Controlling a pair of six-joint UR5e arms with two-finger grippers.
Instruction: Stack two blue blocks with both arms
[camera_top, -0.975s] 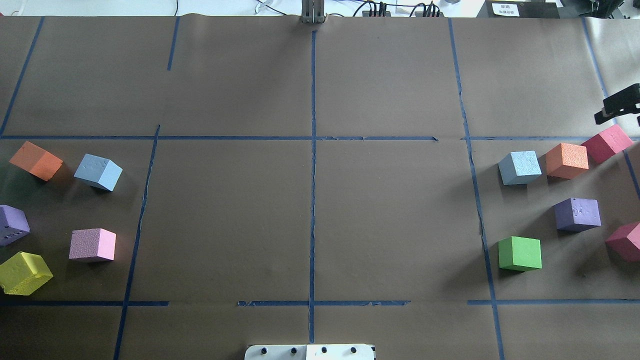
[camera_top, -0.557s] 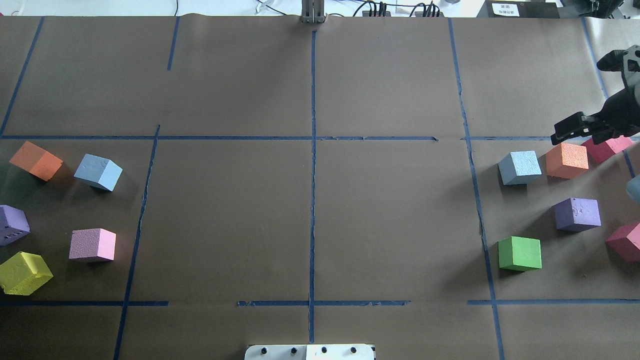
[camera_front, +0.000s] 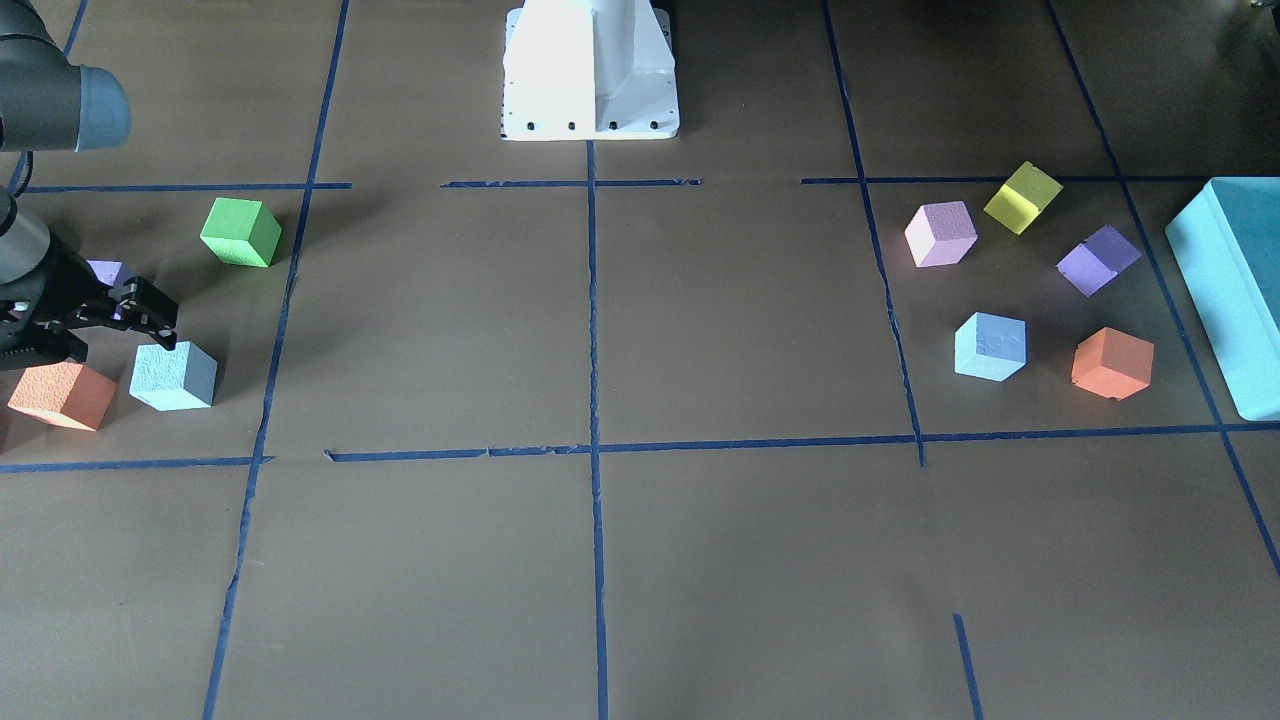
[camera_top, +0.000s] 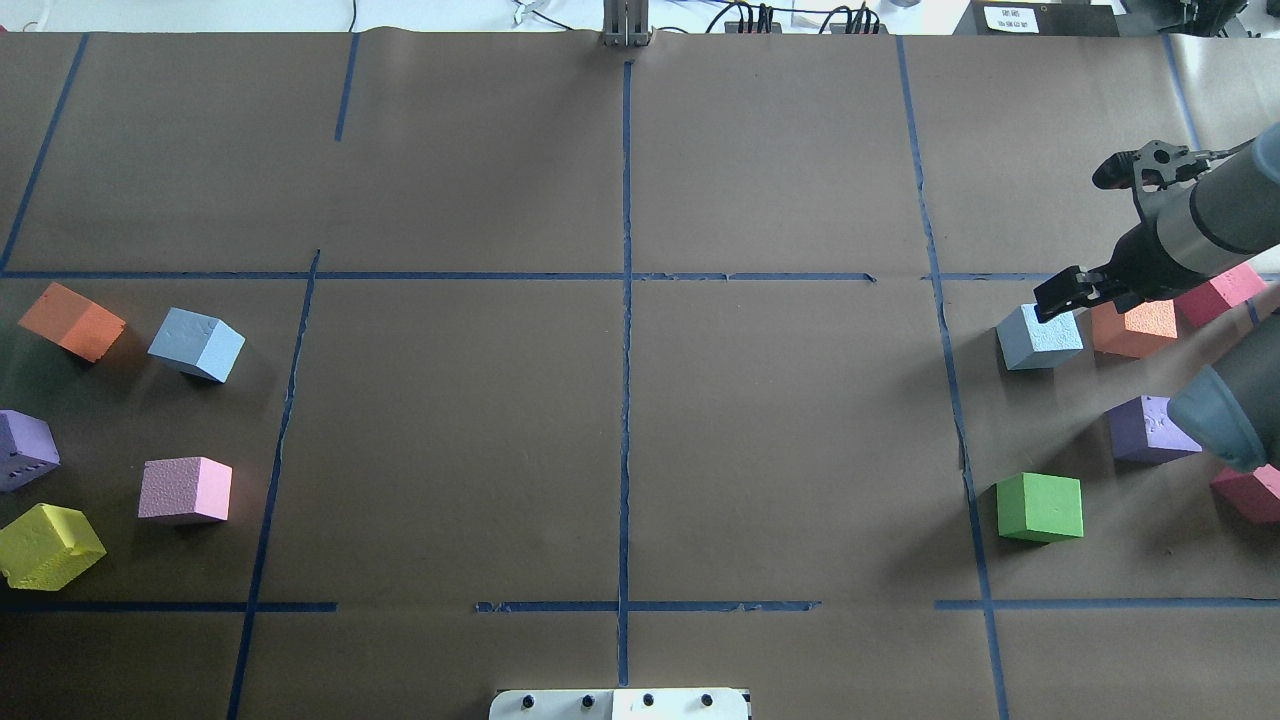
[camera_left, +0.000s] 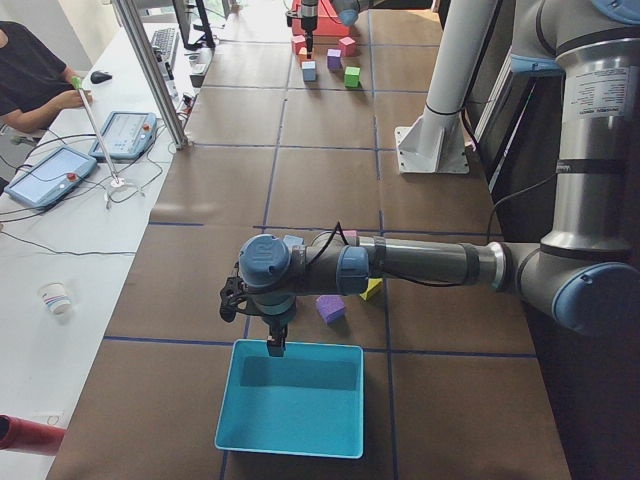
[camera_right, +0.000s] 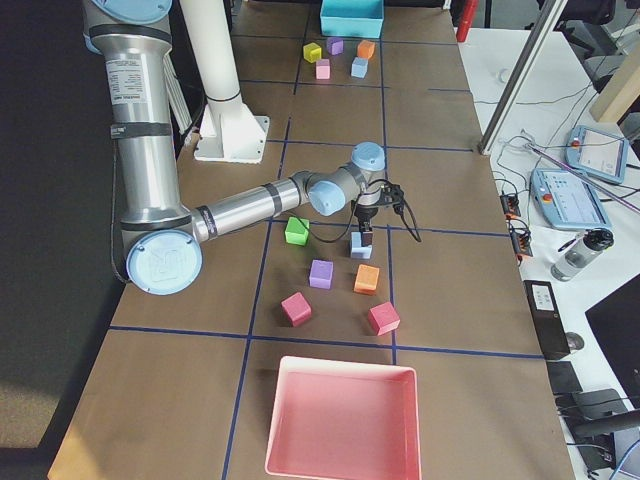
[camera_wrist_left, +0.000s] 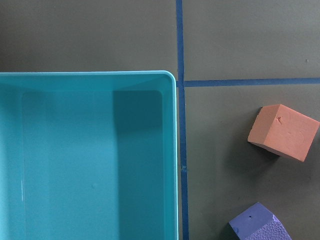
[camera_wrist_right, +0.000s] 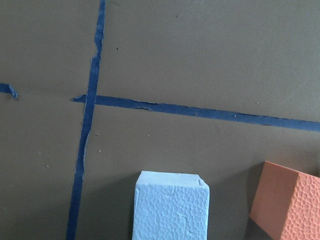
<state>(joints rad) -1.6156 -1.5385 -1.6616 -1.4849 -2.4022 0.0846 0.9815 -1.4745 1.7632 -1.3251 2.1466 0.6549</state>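
Note:
One pale blue block lies on the right side of the table; it also shows in the front view and at the bottom of the right wrist view. My right gripper hovers just above its far edge with the jaws apart and empty, as the front view shows. The other blue block lies far left, among other cubes. My left gripper shows only in the exterior left view, above the teal box; I cannot tell if it is open.
An orange cube sits right beside the right blue block, with red, purple and green cubes near. Orange, pink, purple and yellow cubes surround the left block. The teal box and a pink tray stand at the table's ends.
My right arm has come in from the right edge and moved left, bringing its gripper from beside the red cube to over the right blue block. No block has moved.

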